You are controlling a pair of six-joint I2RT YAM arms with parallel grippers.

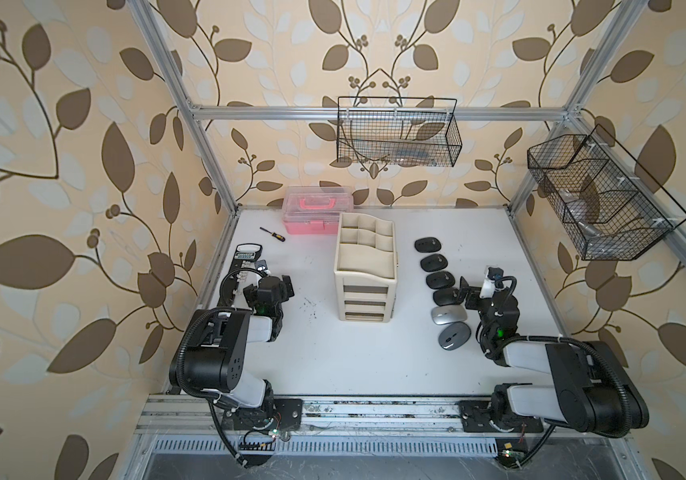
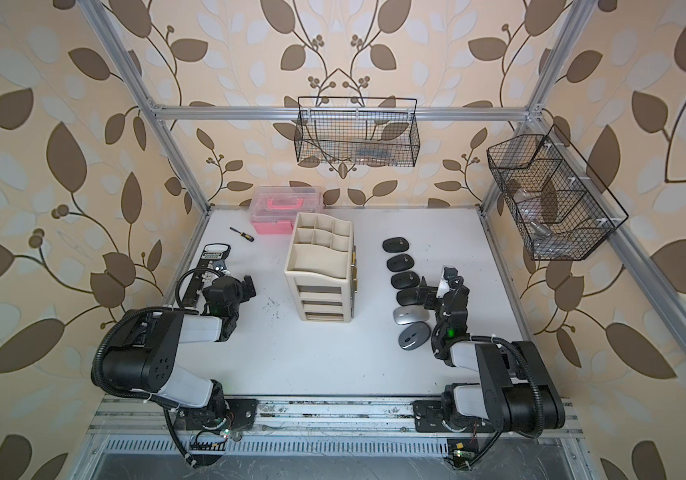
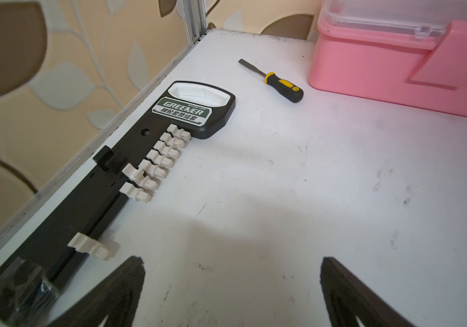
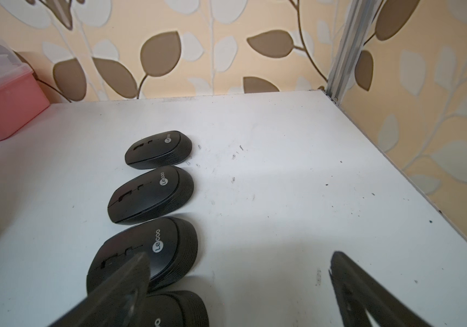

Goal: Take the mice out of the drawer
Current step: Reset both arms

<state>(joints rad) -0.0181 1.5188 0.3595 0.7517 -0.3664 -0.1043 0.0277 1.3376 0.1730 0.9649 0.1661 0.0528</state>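
All six mice point(image 1: 441, 279) sat in a row on the table point(image 1: 333, 353) beside the drawer unit point(image 1: 364, 270). Left gripper point(image 1: 275, 286) and right gripper point(image 1: 476, 286) gaped empty. The right one's finger overhung a black mouse point(image 1: 444, 296), so dipping could've knocked it.

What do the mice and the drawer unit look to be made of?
Black mice: likely matte plastic; dull sheen, ribbed sides, printed logo. Silver mice: probably plastic with a satin metallic-looking coat; soft highlights. Drawer unit: seemingly moulded cream plastic; smooth, uniform colour, rounded edges.
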